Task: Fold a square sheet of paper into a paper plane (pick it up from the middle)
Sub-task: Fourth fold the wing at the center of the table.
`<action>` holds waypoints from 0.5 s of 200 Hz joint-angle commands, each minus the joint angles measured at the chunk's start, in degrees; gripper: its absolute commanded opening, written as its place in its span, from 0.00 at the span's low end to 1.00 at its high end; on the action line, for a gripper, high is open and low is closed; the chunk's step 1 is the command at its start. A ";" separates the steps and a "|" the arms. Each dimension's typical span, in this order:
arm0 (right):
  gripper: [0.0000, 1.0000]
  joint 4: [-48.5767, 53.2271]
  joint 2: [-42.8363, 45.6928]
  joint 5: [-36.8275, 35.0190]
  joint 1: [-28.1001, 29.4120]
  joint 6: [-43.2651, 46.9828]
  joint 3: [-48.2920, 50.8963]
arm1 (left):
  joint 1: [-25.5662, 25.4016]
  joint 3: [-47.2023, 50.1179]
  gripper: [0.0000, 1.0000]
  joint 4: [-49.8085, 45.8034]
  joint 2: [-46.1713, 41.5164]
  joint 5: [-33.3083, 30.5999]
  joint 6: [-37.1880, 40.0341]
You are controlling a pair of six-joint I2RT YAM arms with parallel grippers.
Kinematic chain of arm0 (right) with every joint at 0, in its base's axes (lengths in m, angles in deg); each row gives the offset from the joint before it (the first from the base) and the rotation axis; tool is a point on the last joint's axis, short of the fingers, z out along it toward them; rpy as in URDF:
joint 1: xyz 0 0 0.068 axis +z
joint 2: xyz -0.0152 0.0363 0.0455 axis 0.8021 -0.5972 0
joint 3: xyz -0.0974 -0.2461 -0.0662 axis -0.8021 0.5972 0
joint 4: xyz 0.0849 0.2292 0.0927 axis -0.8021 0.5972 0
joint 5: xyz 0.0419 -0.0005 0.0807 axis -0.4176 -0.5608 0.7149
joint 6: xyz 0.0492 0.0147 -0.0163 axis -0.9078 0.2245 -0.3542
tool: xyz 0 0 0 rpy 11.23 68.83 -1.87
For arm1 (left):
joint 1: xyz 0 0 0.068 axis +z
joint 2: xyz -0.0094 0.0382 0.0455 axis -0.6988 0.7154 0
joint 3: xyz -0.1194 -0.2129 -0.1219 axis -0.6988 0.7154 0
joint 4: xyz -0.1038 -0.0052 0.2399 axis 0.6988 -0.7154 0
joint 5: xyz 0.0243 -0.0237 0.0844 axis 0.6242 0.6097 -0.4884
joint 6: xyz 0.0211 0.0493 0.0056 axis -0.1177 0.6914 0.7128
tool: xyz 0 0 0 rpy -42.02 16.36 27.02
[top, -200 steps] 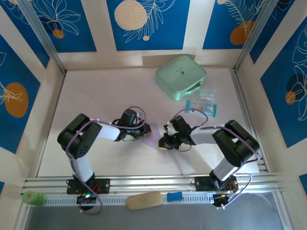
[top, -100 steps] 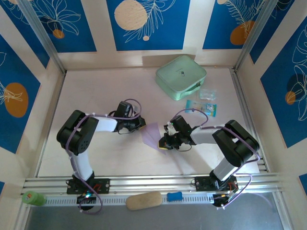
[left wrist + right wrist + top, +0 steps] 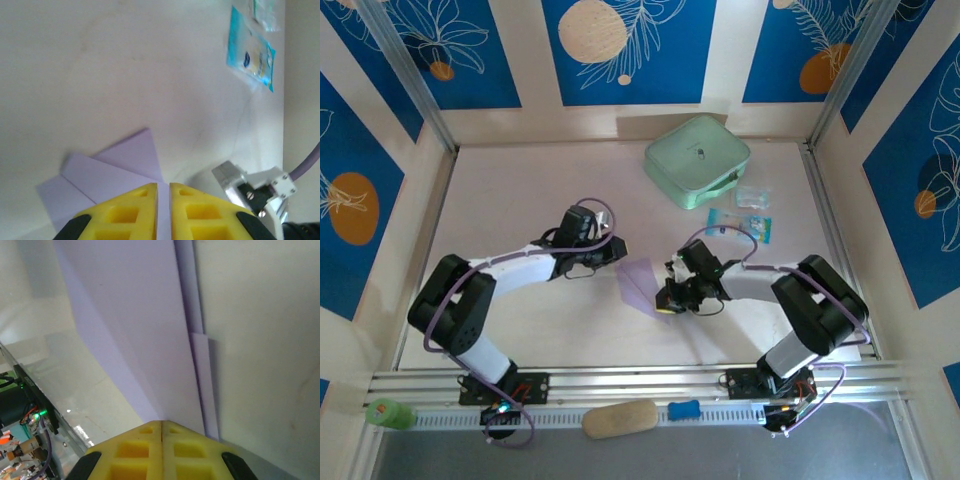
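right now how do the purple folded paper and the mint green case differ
The folded paper is thin, lavender and angular, lying mid-table between the grippers; the mint-green case is thick, rounded and sits at the far edge. The right gripper is shut on the paper's edge; nothing touches the case. Both rest on the table.
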 commanded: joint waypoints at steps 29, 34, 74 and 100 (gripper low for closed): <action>0.23 10.50 14.25 -4.91 -2.40 -3.86 0.93 | -5.99 -1.61 0.08 1.23 5.04 2.58 1.38; 0.26 10.75 15.65 -5.04 -2.74 -4.86 2.02 | -6.17 -1.81 0.08 1.24 5.64 2.83 1.24; 0.44 11.46 25.29 -5.50 -3.34 -12.99 9.40 | -6.23 -2.11 0.08 -0.52 8.31 2.27 2.39; 0.44 9.42 26.19 -1.82 -2.92 -14.95 11.43 | -6.13 -3.04 0.08 -0.54 10.18 2.45 2.78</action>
